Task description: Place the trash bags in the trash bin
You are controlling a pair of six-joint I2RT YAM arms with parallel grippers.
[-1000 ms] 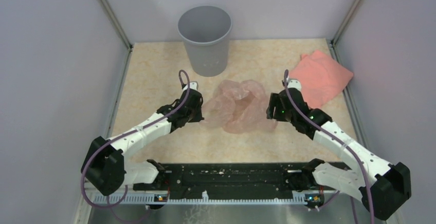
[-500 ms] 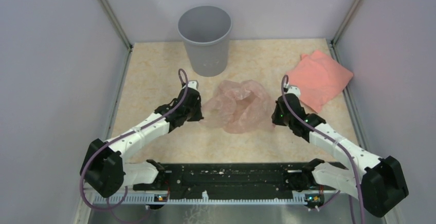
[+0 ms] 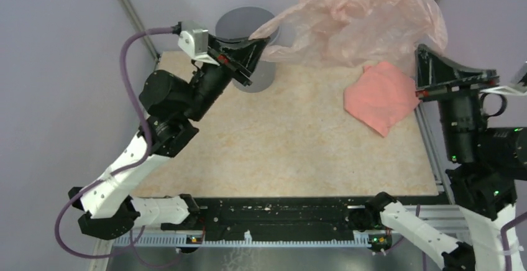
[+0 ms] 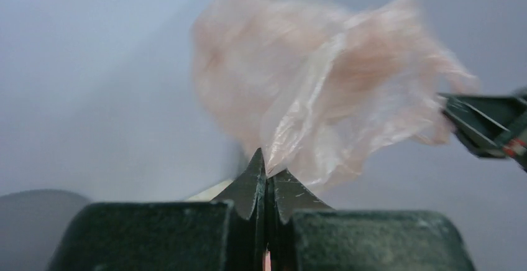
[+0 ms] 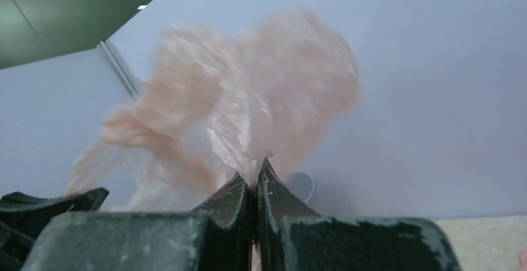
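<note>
The pale pink translucent trash bag point(image 3: 360, 16) hangs in the air, stretched between both raised grippers above the back of the table. My left gripper point(image 3: 258, 38) is shut on the bag's left end, just in front of the grey trash bin point(image 3: 239, 19), which it partly covers. My right gripper point(image 3: 421, 50) is shut on the bag's right end, near the right wall. In the left wrist view the film point(image 4: 323, 91) rises from the pinched fingertips of the left gripper point(image 4: 267, 171). In the right wrist view the bag point(image 5: 236, 103) billows above the right gripper point(image 5: 256, 174), with the bin's rim point(image 5: 306, 187) behind it.
A folded salmon-pink cloth point(image 3: 379, 97) lies at the back right of the beige table point(image 3: 292, 146), below the hanging bag. Grey walls with metal corner posts point(image 3: 133, 19) close in the left, back and right sides. A black rail point(image 3: 279, 212) runs along the near edge.
The right gripper shut on the bag's right side. Both arms then lifted the bag off the table and carried it up and back toward the bin.
</note>
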